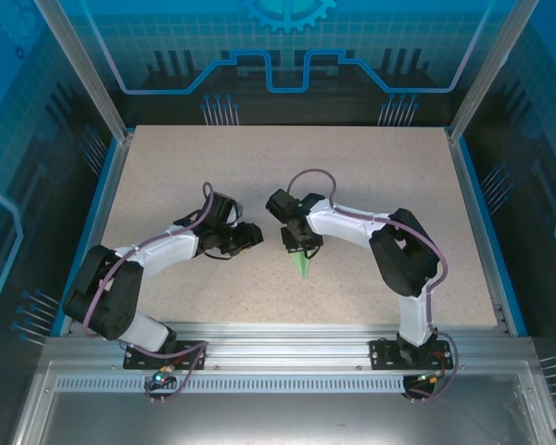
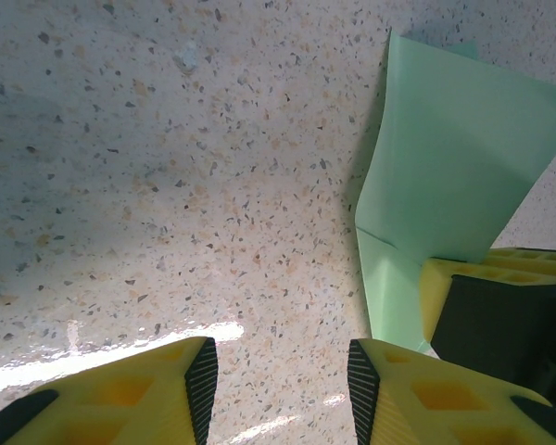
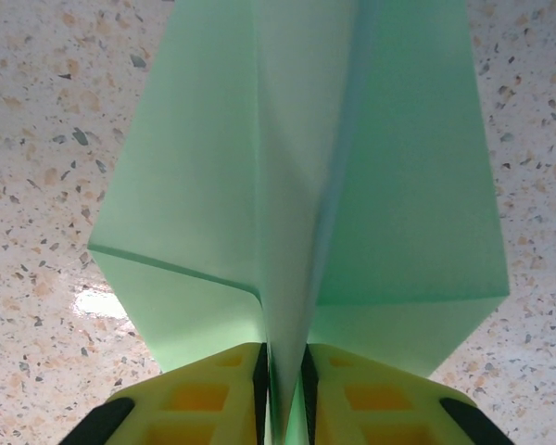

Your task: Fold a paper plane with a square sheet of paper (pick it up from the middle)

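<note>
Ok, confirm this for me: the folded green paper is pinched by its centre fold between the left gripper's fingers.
Not quite. The right gripper pinches the folded green paper by its centre fold, as the right wrist view shows. In the left wrist view the left gripper stands open with nothing between its fingers, the paper off to one side.

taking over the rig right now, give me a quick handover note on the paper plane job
Left claw: open and empty, low over the table, just beside the paper.
Right claw: shut on the paper plane, pinching its centre fold with a wing spread to either side.
Where: the plane is mid-table between the two claws, its pointed end toward the arm bases. I cannot tell whether it touches the table.
Done: the sheet is folded into a dart with a centre crease and wings.
Left: probably just a check of the folds, then set it down and release.
</note>
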`<control>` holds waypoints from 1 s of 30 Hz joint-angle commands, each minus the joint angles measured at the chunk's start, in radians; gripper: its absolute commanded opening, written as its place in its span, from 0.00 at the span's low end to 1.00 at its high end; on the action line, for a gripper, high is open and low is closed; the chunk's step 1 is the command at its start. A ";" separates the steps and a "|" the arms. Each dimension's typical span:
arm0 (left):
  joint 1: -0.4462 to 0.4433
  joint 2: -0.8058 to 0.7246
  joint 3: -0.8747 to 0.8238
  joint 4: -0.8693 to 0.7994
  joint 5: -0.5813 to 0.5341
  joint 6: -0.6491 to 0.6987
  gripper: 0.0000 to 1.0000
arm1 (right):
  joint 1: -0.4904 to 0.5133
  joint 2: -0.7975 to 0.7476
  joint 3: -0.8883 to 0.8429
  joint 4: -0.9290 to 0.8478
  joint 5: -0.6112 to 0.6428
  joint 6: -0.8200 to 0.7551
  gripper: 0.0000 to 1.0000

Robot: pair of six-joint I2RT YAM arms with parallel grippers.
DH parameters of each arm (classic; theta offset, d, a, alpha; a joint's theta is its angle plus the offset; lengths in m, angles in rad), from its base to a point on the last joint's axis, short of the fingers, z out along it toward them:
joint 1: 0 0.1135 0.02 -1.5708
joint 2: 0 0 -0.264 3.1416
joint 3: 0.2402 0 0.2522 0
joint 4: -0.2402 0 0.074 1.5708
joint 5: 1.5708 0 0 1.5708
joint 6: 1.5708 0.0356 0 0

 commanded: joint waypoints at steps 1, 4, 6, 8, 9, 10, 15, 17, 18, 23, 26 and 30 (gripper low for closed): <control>0.007 -0.014 0.006 0.001 -0.008 0.000 0.46 | 0.010 0.025 0.030 -0.038 -0.013 0.002 0.22; 0.007 -0.010 0.009 0.002 -0.004 0.001 0.46 | 0.010 0.032 0.031 -0.033 -0.023 0.001 0.22; 0.007 -0.009 0.010 0.000 -0.003 0.000 0.46 | 0.009 0.042 0.035 -0.033 -0.032 -0.002 0.23; 0.008 -0.009 0.008 0.001 -0.002 0.000 0.46 | 0.010 0.054 0.035 -0.029 -0.040 -0.001 0.23; 0.008 -0.008 0.010 0.001 -0.003 0.000 0.46 | 0.009 0.060 0.036 -0.030 -0.040 0.002 0.23; 0.007 -0.009 0.010 -0.001 -0.003 0.000 0.46 | 0.010 0.064 0.034 -0.028 -0.042 0.003 0.23; 0.008 -0.015 0.011 -0.002 -0.006 0.000 0.46 | 0.009 0.106 0.036 -0.028 -0.046 0.010 0.23; 0.007 -0.015 0.013 -0.003 -0.005 0.001 0.46 | 0.009 0.117 0.032 -0.024 -0.052 0.018 0.22; 0.007 -0.015 0.013 -0.003 -0.006 0.001 0.46 | 0.009 0.120 0.027 -0.017 -0.054 0.021 0.21; 0.008 -0.017 0.012 -0.007 -0.009 0.003 0.46 | 0.009 0.128 0.026 -0.014 -0.050 0.034 0.20; 0.007 -0.026 0.012 -0.013 -0.018 0.008 0.45 | 0.009 0.122 0.042 -0.036 -0.031 0.039 0.21; 0.007 -0.053 0.019 -0.038 -0.054 0.027 0.46 | 0.014 0.061 0.047 -0.040 -0.015 0.029 0.26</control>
